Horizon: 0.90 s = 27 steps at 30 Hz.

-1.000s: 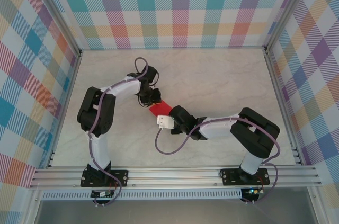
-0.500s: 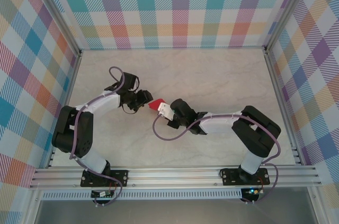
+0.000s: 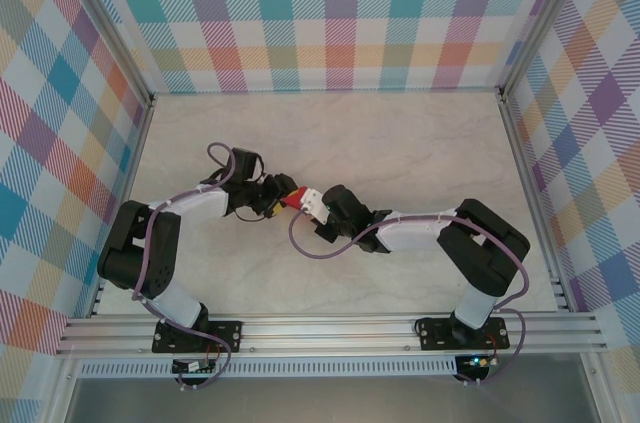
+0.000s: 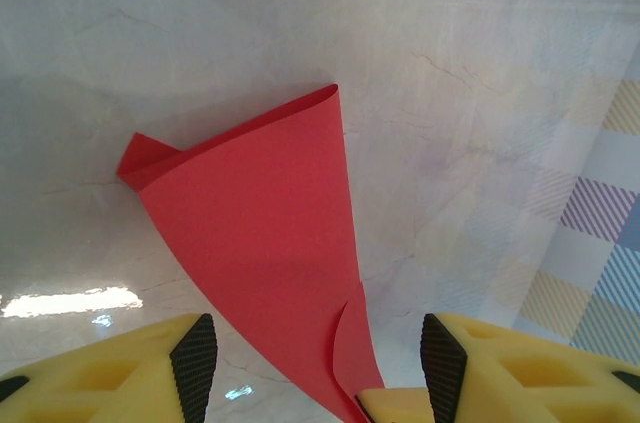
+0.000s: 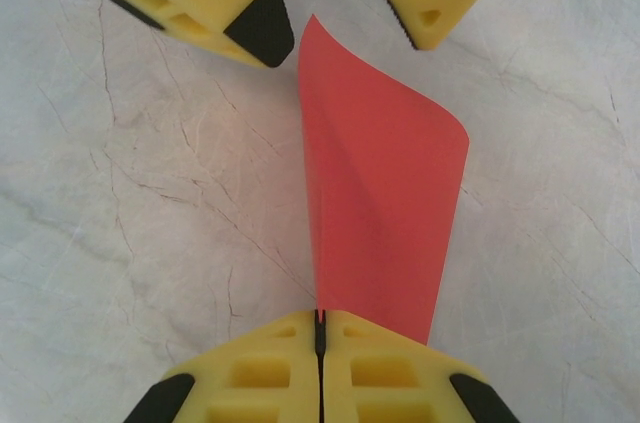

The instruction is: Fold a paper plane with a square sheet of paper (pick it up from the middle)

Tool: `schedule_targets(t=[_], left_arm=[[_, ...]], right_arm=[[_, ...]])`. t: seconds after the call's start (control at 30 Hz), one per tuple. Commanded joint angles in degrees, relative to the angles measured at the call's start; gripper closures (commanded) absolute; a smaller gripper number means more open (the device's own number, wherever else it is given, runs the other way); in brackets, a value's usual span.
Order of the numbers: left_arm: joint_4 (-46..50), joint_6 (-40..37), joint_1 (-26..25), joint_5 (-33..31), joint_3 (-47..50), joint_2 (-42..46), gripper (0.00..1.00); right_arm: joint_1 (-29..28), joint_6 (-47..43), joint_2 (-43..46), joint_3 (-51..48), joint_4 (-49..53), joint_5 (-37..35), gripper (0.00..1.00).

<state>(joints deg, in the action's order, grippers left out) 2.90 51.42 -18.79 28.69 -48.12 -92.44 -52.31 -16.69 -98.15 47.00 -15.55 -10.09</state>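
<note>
**Paper passes to the right end effector**

The left end effector (image 4: 318, 375) has opened over the last second. Its jaws now stand well apart, with the narrow end of the paper (image 4: 262, 243) running down between the black pads (image 4: 195, 363). Whether the paper touches the pad on the right I cannot tell. The left elbow has also swung out towards the counter's left side.

The right end effector (image 5: 320, 341) has closed fully and pinches the paper's narrow end, its yellow fingers meeting along one thin seam. The two end effectors sit tip to tip near the middle of the counter (image 5: 120, 193), with a sliver of red showing between them in the top view.

I read this as a handover. The right side alone carries the paper now, and the left is free to re-grip for the next fold.

The paper is no longer a flat square. It is a tapered, layered wedge, plain red, with one long edge curling over and a small flap sticking out at its broad end. It seems to be lifted clear of the counter, casting a soft shadow, and its creases look loose rather than pressed.
</note>
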Motion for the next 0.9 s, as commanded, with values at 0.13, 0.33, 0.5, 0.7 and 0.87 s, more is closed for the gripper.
schedule_targets(t=[0.13,0.33,0.5,0.7,0.87], left_arm=[[0.9,3.2,-1.3,-4.8,1.6,0.1,0.42],[-3.4,7.0,-2.6,-3.4,1.8,-2.1,0.55],[-5.5,8.9,-3.1,-2.4,1.8,-4.1,0.69],[-5.2,9.3,-3.1,-2.8,1.5,-4.1,0.86],[-3.3,8.6,-3.4,-3.2,0.7,-4.1,0.92]], right_arm=[[0.2,1.7,-0.2,0.1,-1.7,-1.3,0.95],[0.2,2.1,0.0,-1.1,-3.4,0.0,0.93],[0.2,2.0,0.1,-2.1,-4.8,1.2,0.91],[0.2,1.3,-1.0,-3.2,-6.2,1.3,0.87],[0.2,-1.5,-2.4,-3.4,-8.1,1.0,0.77]])
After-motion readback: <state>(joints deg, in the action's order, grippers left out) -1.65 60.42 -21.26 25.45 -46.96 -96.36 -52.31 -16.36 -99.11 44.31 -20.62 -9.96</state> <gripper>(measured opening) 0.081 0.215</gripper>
